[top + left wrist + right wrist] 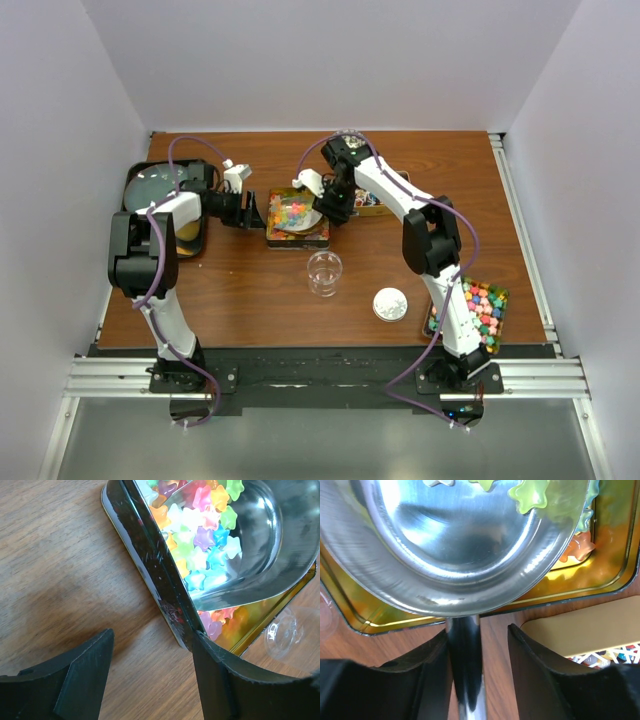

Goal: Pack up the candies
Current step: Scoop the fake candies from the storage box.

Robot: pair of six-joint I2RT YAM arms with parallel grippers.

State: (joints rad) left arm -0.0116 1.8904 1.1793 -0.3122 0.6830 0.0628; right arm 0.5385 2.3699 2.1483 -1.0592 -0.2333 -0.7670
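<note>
Mid-scoop, my right claw (pixel 477 645) was closing on the scoop (pixel 460 545) of candies (pixel 200 535), left claw (pixel 152 645) released; next, I reckoned, a level carry to the six-o'clock cup (pixel 324 272)

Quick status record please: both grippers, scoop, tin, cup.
left gripper: open, nothing held, one finger by a corner of the tin
right gripper: closing on the scoop handle
scoop: bowl over the open tin, loaded with candies
tin: a few candies under the scoop
clear cup: no candies visible, nearer the bases than the tin
white lid: right of the cup
</note>
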